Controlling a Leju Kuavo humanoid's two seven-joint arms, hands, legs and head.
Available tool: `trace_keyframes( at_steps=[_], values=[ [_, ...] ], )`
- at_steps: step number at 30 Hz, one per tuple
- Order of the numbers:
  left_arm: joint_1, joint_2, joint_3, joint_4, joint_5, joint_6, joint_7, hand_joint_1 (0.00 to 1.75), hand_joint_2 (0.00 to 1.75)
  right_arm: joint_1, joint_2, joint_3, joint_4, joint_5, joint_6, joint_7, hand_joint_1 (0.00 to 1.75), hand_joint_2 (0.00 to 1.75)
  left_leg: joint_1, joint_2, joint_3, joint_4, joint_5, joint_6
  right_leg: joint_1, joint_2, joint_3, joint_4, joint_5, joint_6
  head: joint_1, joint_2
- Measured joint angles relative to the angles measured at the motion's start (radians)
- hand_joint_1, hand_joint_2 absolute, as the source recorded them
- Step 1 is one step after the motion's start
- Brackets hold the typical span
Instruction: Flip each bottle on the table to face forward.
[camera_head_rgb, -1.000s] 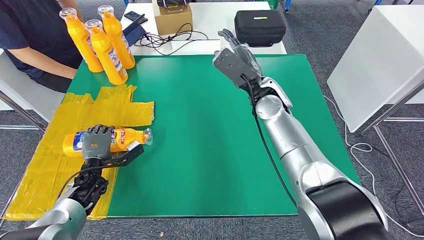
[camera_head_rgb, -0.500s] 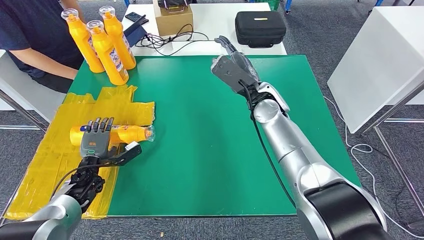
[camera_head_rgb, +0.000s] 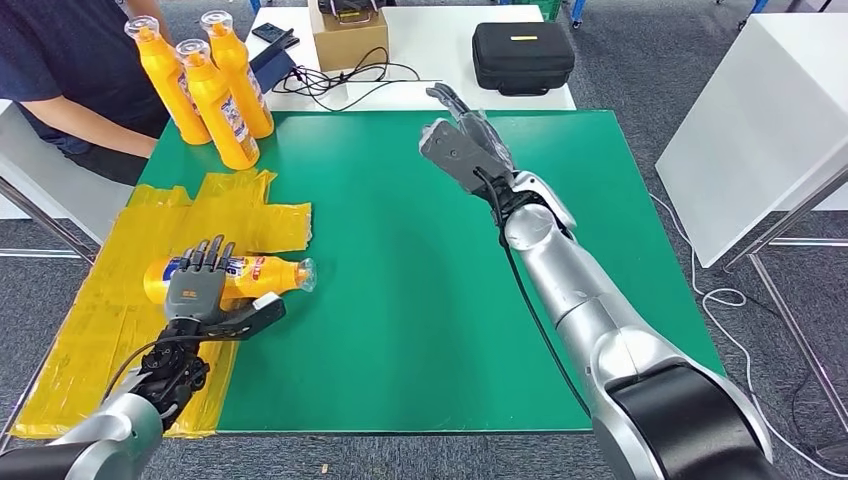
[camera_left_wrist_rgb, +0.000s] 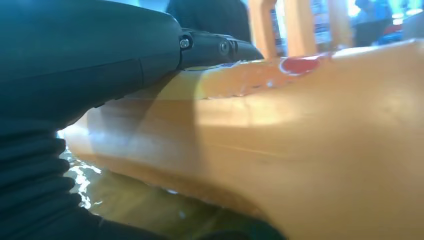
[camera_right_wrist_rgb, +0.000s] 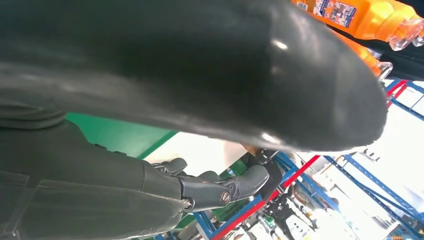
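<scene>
The left hand (camera_head_rgb: 196, 290) covers the middle of the lying bottle (camera_head_rgb: 262, 272), fingers spread, holding nothing. The bottle — orange, clear-capped, label partly hidden — lies on the yellow sheet (camera_head_rgb: 90, 340). The right hand (camera_head_rgb: 458, 135) hovers empty, fingers apart.

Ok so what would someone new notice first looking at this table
Probably the orange bottle lying on its side on the yellow sheet at the table's near left, with the left hand spread over it. Next, three upright orange bottles clustered at the far left corner, and the right hand raised over the green mat.
</scene>
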Motion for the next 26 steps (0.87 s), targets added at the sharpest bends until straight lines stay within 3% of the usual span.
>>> trace_keyframes(
  at_steps=[3,8,10,13,17,20,26],
  values=[
    [0.002,-0.001,0.004,-0.013,0.068,0.008,-0.094,0.00,0.00,0.000,-0.002,-0.001,0.008,0.000,-0.006,-0.005,0.00,0.00,0.000,0.000,0.000,0.000,0.000,0.000,0.000,0.000,0.000,0.000,0.000,0.000,0.000,0.000],
    [-0.020,-0.002,0.086,-0.101,0.365,0.009,-0.396,0.00,0.00,0.009,-0.012,-0.009,0.012,-0.003,-0.019,-0.030,0.00,0.00,0.001,0.001,0.000,0.000,0.000,0.000,0.002,0.000,-0.001,0.000,0.000,0.000,0.000,0.000],
    [-0.039,-0.002,0.118,-0.135,0.476,0.006,-0.462,0.00,0.00,0.015,-0.016,-0.012,0.011,-0.003,-0.021,-0.036,0.00,0.00,0.002,0.001,0.000,0.000,0.000,0.000,0.003,0.001,-0.001,0.000,0.000,0.000,0.000,0.000],
    [-0.042,-0.001,0.118,-0.205,0.663,0.000,-0.482,0.00,0.00,0.027,-0.022,-0.016,0.006,-0.002,-0.024,-0.043,0.00,0.00,0.002,0.001,0.000,0.000,0.000,0.000,0.003,0.001,-0.001,0.000,0.000,0.000,0.000,0.000],
    [-0.013,0.004,0.042,-0.376,1.018,-0.006,-0.486,0.00,0.00,0.055,-0.032,-0.031,-0.022,-0.001,-0.040,-0.068,0.00,0.00,0.002,0.001,0.000,0.000,0.000,0.000,0.003,0.001,-0.001,0.000,0.000,0.000,0.000,0.000],
    [0.005,0.006,-0.010,-0.502,1.122,-0.030,-0.488,0.00,0.00,0.078,-0.038,-0.040,-0.047,-0.002,-0.047,-0.080,0.00,0.00,0.003,0.000,-0.001,0.000,0.000,0.000,0.003,0.000,-0.001,0.000,0.000,0.000,0.000,0.000],
    [0.013,-0.015,-0.062,-0.660,1.273,-0.174,-0.478,0.00,0.00,0.113,-0.047,-0.059,-0.088,-0.014,-0.061,-0.118,0.00,0.00,0.002,0.002,0.000,0.000,0.000,0.000,0.002,0.000,-0.001,0.000,0.000,0.000,0.000,0.000]
  ],
)
